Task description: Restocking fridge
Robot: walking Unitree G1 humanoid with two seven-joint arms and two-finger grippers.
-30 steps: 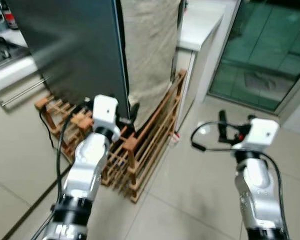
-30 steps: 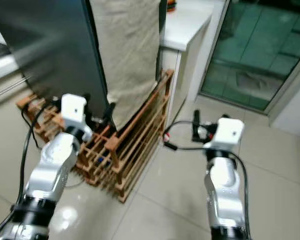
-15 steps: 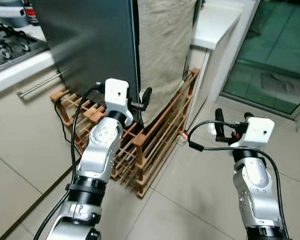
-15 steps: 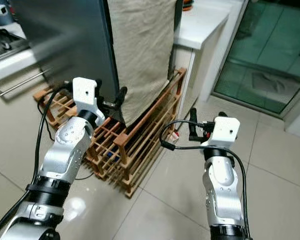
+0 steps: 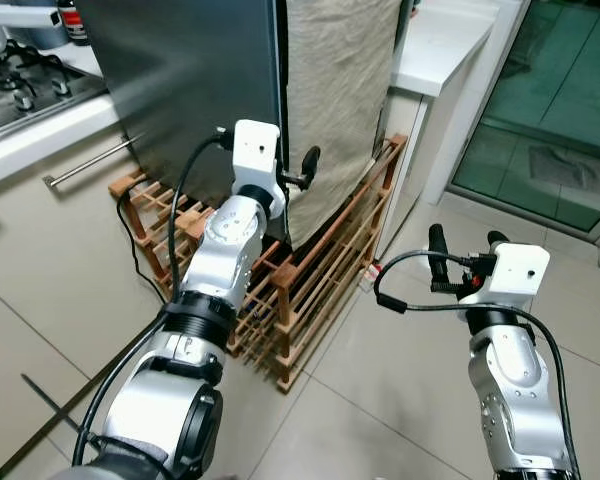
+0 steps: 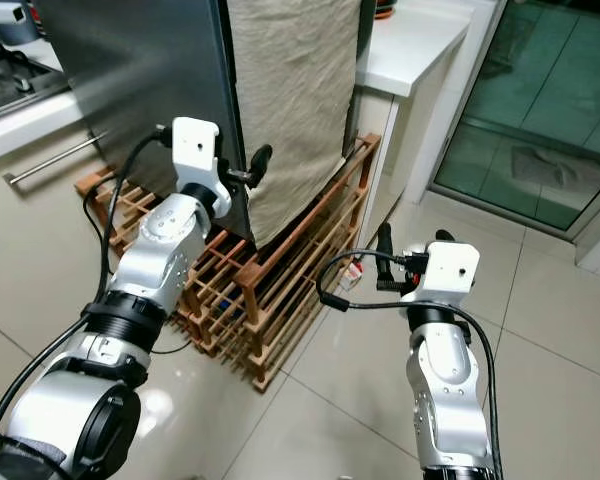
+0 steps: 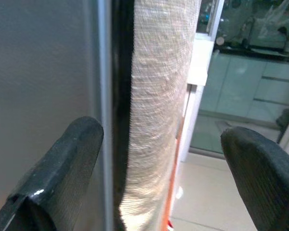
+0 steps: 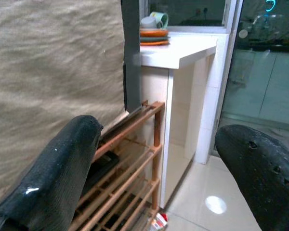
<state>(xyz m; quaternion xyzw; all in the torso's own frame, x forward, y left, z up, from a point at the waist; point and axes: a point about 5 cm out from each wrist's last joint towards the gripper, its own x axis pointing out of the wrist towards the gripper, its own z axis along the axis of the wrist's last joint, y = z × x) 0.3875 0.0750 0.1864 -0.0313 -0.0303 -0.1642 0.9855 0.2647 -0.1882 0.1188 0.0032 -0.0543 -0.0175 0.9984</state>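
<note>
Two spread-fingered grippers, left (image 5: pixel 298 181) at the grey fridge (image 5: pixel 190 90) edge beside hanging cloth (image 5: pixel 340 90), right (image 5: pixel 464 258) over floor; no legible writing.

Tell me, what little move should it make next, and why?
Probably ease the left end effector forward to the fridge door edge. Its fingers are open and sit just short of the dark gap between the door and the beige cloth, gripping nothing. The right end effector hangs open over the floor.

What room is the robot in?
Most likely a home kitchen. There is a gas stove on the counter, a tall grey fridge with a cloth hanging beside it, and stacked dishes on a white counter.
</note>
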